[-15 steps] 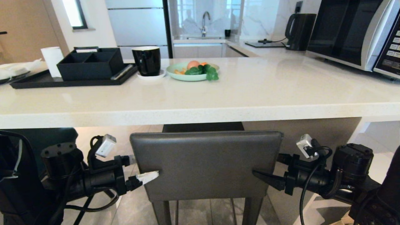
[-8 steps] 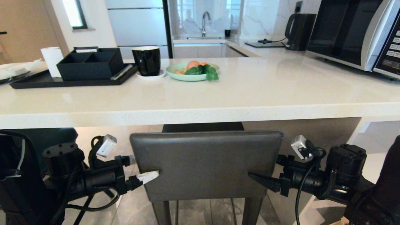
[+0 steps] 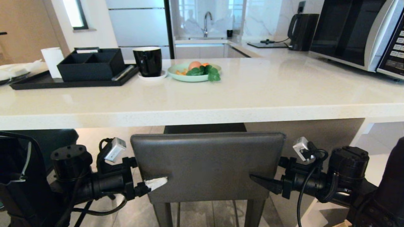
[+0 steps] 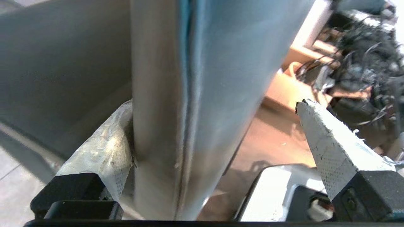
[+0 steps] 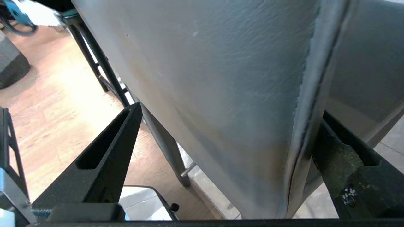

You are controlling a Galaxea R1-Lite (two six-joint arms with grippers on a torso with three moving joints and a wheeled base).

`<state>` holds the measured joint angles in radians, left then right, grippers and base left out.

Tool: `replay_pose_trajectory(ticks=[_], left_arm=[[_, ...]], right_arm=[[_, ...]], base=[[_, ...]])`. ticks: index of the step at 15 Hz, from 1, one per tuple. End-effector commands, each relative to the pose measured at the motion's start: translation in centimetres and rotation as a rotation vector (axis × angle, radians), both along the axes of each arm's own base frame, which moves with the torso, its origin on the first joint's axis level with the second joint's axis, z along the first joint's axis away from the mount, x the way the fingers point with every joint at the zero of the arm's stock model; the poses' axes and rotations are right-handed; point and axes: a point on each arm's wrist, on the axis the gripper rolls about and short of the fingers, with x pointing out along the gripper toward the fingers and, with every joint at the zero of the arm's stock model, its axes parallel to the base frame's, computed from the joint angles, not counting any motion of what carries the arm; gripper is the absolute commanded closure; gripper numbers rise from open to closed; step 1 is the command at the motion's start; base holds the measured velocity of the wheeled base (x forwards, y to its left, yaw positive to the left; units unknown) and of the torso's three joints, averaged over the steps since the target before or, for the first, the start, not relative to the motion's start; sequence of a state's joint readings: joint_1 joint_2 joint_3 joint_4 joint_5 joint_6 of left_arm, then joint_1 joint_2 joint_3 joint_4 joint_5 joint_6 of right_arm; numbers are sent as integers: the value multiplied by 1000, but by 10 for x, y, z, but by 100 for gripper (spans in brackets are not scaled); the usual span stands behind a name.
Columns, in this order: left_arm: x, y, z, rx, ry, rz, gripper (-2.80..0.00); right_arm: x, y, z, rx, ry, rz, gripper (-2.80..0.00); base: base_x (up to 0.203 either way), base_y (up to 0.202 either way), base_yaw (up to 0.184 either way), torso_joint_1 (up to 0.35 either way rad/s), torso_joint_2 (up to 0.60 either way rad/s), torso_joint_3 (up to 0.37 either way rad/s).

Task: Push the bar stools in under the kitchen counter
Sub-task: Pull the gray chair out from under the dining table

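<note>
Dark grey, square-backed stool (image 3: 208, 167) at 6 o'clock beneath table (image 3: 202, 110); left claw (image 3: 156, 183) and right claw (image 3: 260, 181) spread, straddling backrest edges.

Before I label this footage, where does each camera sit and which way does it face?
Head: high, facing the kitchen counter and grey stool; both arms show.
Left wrist: behind the left claw, open astride the backrest edge.
Right wrist: behind the right claw, open astride the opposite edge.
All share the stool.
</note>
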<state>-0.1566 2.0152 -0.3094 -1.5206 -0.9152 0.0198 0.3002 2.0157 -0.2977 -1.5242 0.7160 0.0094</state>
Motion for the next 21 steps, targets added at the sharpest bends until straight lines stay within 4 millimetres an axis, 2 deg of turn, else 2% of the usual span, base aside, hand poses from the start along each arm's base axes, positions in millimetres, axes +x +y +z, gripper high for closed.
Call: replay_pose_trajectory(ticks=[1, 10, 21], left_arm=[[1, 0, -1, 1, -3, 1, -280], [1, -5, -1, 3, -7, -3, -280], [-4, -8, 2, 2, -9, -7, -280]], right_arm=[[1, 0, 1, 5, -5, 6, -280], [0, 1, 1, 4, -10, 10, -280], [0, 1, 0, -1, -5, 9, -280]], base=[[0, 0, 0, 0, 0, 0], [0, 0, 0, 0, 0, 0], [-186, 0, -2, 3, 1, 3]])
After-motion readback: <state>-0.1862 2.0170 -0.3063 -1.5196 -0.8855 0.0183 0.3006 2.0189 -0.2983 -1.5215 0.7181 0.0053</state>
